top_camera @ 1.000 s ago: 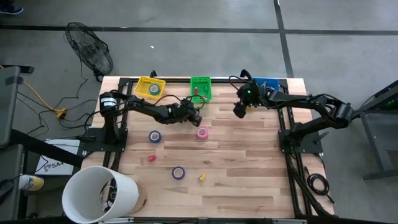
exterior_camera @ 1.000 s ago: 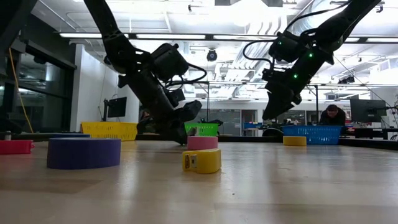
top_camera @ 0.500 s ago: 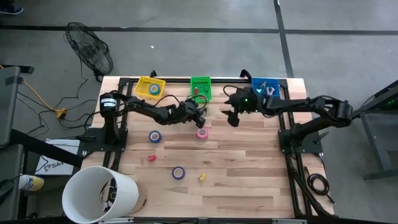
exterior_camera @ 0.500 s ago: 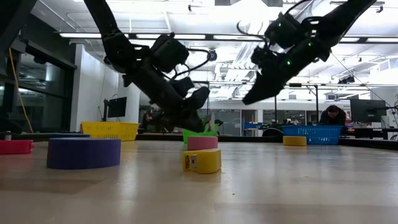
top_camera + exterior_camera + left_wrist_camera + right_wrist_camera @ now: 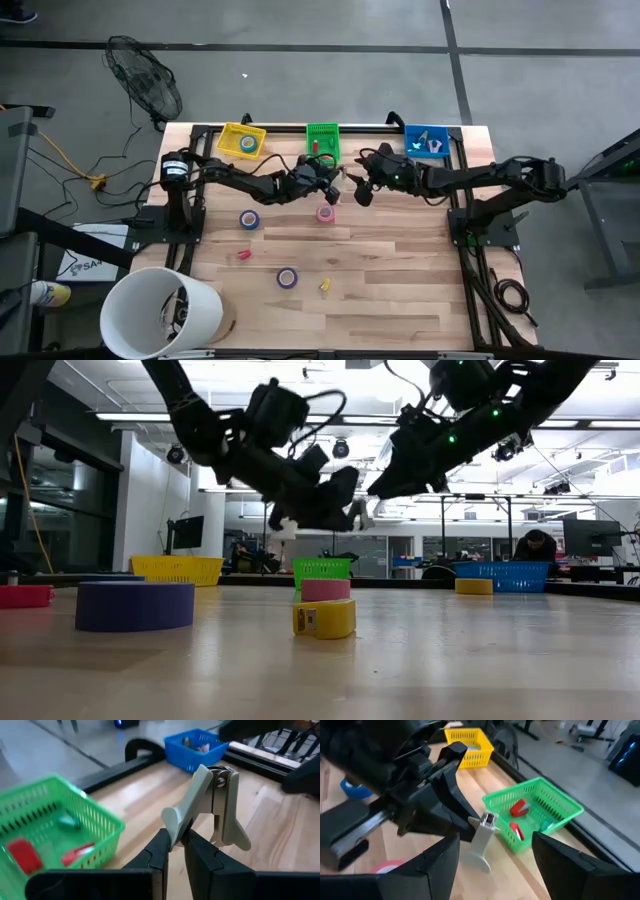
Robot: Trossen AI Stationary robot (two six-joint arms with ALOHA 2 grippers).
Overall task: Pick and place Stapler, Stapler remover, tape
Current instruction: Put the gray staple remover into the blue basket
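Surface (image 5: 400, 280): pale wooden planks, carrying three baskets along its far edge and loose things nearer the middle.
Left arm: reaches from the left side toward the centre, raised clear of the surface in the low view.
Right arm: reaches in from the right, its tip just beside the left arm's tip.
Yellow basket (image 5: 242, 139): far left of the row, a blue ring lying in it.
Green basket (image 5: 322, 142): middle of the row, with red pieces and a green piece inside in the left wrist view.
Blue basket (image 5: 427, 138): far right of the row, small things inside.
Left hand (image 5: 173, 845): fingers closed on the stapler remover (image 5: 212, 807), gripping one pale wing, held in the air near the green basket.
Right hand (image 5: 495, 870): fingers spread wide, holding nothing, facing the stapler remover held by the left hand.
Tape: pink roll (image 5: 325, 213) just below the two hands; blue roll (image 5: 249, 219) to its left; purple roll (image 5: 287, 278) nearer the front. Small yellow piece (image 5: 324, 618): closest in the low view.
Red piece (image 5: 243, 256): small, lying between the blue and purple rolls.
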